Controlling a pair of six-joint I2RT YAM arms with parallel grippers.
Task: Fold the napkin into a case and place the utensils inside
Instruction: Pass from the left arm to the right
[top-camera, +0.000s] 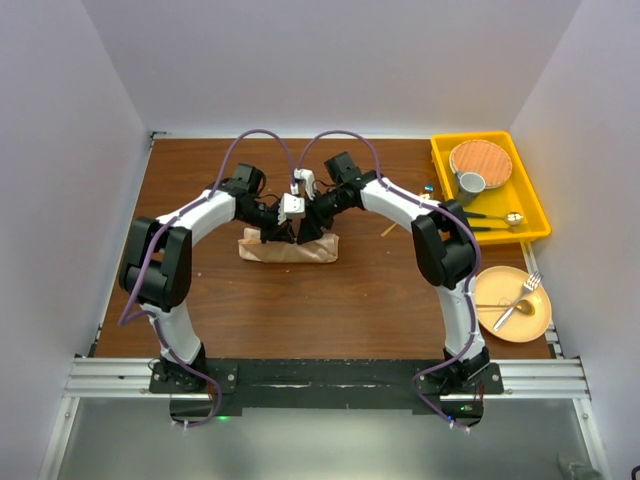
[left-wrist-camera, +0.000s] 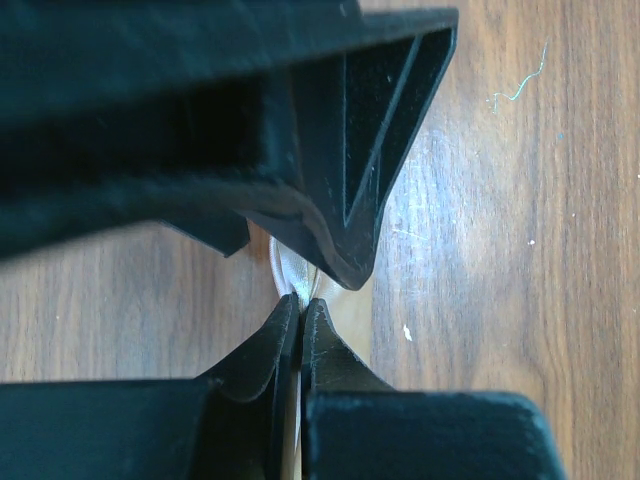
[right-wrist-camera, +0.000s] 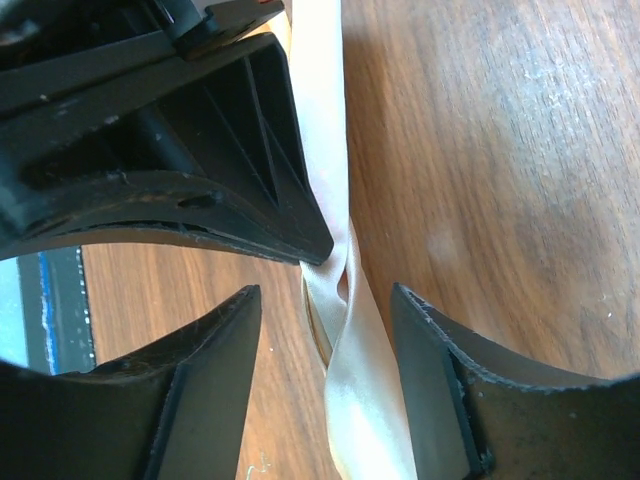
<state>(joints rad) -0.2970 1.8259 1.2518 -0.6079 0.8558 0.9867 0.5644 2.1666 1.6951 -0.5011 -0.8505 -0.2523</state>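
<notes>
The peach satin napkin (top-camera: 288, 250) lies folded into a narrow strip in the middle of the wooden table. My left gripper (top-camera: 274, 236) is shut on a raised fold of it (left-wrist-camera: 292, 280), its fingertips (left-wrist-camera: 300, 305) pressed together on the cloth. My right gripper (top-camera: 312, 230) is open right beside it, its fingers (right-wrist-camera: 245, 310) astride a twisted upright ridge of the napkin (right-wrist-camera: 345, 300) without touching it. The two grippers almost touch. A silver fork and a gold spoon (top-camera: 516, 298) lie on a peach plate at the right. Another spoon (top-camera: 497, 217) lies in the yellow tray.
A yellow tray (top-camera: 535, 205) at the back right holds a round wood-toned plate (top-camera: 480, 160) and a grey cup (top-camera: 471, 184). The peach plate (top-camera: 495, 320) sits near the right front edge. A small gold piece (top-camera: 389, 230) and a blue bit (top-camera: 428, 188) lie beside the tray.
</notes>
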